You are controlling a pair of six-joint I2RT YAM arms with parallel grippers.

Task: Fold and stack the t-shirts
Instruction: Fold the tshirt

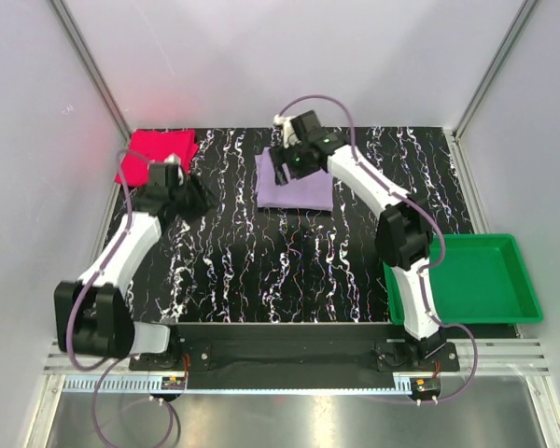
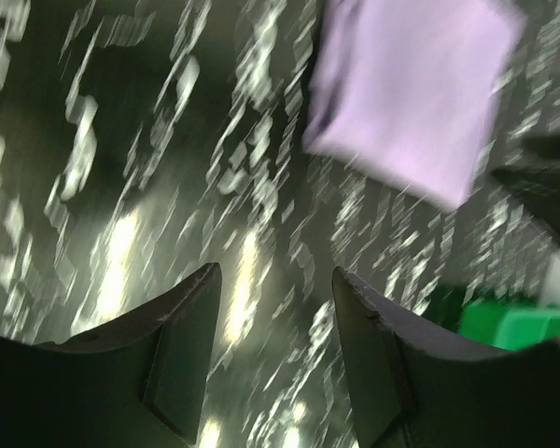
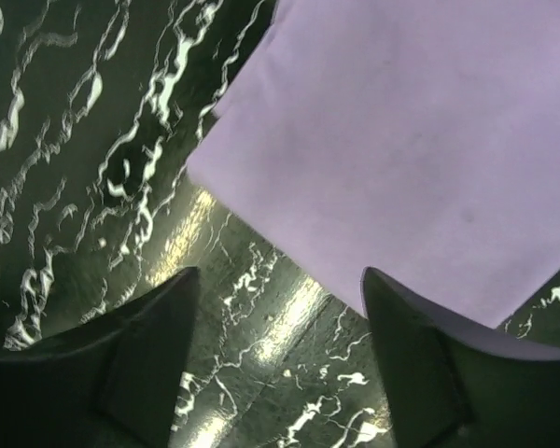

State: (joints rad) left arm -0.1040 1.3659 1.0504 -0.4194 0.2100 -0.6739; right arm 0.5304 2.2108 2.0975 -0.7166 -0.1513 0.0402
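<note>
Starting at far left corner of counter (image 1: 261, 271): find pink-red shirt (image 1: 156, 155) folded square, lying alone. Just beside it, see left fingers (image 2: 182, 359) spread apart, empty, over bare counter. Further right, near middle of far edge, find lavender shirt (image 1: 297, 185) folded flat, not yet stacked. See right fingers (image 3: 154, 359) spread wide over its edge, gripping nothing. Risk pinching only top layer on closing, then peeling fold open in lifting. Risk dragging cloth crooked if gripped from one side only. Could land askew on pink-red square, spoiling stack.
</note>
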